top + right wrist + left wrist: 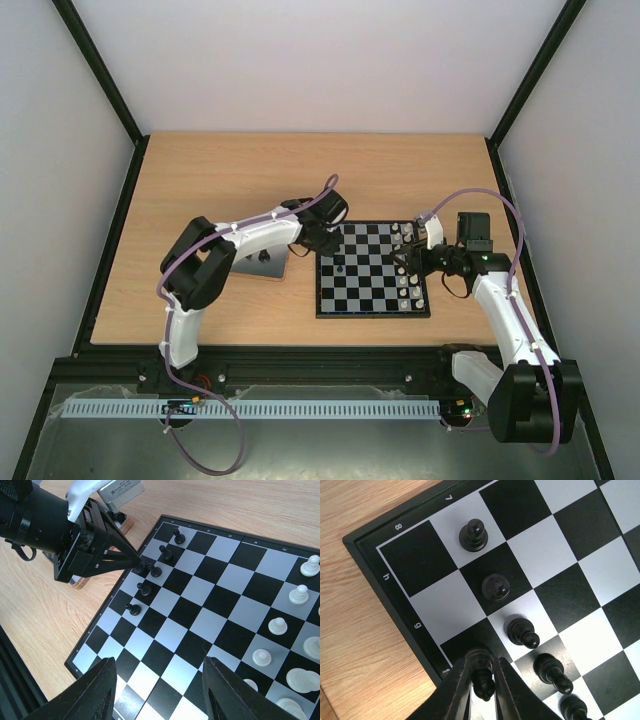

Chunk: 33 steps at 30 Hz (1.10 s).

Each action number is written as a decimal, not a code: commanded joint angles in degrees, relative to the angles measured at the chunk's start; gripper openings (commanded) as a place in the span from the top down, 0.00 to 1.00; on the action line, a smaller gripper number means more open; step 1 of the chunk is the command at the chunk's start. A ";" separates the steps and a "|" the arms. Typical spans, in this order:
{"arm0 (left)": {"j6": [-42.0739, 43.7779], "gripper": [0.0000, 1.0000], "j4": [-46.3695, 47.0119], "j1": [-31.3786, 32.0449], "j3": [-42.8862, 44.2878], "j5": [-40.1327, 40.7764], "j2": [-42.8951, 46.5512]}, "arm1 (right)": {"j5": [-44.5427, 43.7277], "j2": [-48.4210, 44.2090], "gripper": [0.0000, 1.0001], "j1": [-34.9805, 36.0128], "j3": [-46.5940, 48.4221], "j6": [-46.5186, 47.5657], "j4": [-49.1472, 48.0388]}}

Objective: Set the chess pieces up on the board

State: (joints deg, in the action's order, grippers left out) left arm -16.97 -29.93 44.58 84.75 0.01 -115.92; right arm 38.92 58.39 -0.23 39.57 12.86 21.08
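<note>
One pale wooden table (300,170) fills the floor of a cell of plain white walls (60,150) and black frame posts (98,65). At the centre right of the top view lies the flat, square black-and-grey chequered chessboard (365,290) with its thin black border. Just to its left sits a smaller shiny grey metal tray (262,268), mostly covered by the left arm, so what it holds cannot be told.

The right gripper (157,662) hovers over the board's right side in the top view, its fingers spread wide with nothing between them. The left gripper (482,680) is at the board's upper left corner in that view, its fingers clenched on one small black chess piece (483,685) at the bottom of the left wrist view, over the outermost line of squares by the border. Whether its base touches the board cannot be told.

Five more small black chess pieces (495,586) stand upright, long axes vertical, in a straight diagonal line from upper left to lower right of the left wrist view, one to a square, one line in from the edge. Several cream-white chess pieces (278,626) stand upright along the opposite side, at the right of the right wrist view
</note>
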 commanded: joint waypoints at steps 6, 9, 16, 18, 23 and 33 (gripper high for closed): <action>0.10 0.76 -1.02 -0.37 1.25 0.31 -0.62 | 0.43 -0.56 0.52 0.32 -0.66 0.76 0.38; 0.16 0.73 -2.12 -0.37 1.53 0.73 0.74 | 0.55 -0.39 0.52 0.27 -0.66 0.76 0.42; -0.61 0.64 -3.22 -0.73 -4.60 3.63 10.10 | 0.61 0.38 0.52 0.32 -0.60 0.76 0.50; -1.07 0.64 -3.19 -1.44 -7.76 3.93 13.08 | 0.55 0.72 0.52 0.32 -0.24 0.92 0.95; -2.01 0.66 -2.81 -5.92 -16.25 1.75 19.92 | 0.79 1.56 0.52 0.32 -0.29 0.77 0.83; -2.53 0.80 -0.54 -19.38 -27.02 -2.59 26.28 | 0.62 1.44 0.52 0.32 -0.59 0.61 0.37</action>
State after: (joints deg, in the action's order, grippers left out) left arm -19.25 -30.72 28.53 59.09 -0.01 -91.13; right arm 38.94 59.90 -0.23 39.57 12.88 21.08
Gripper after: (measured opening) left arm 0.203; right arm 0.482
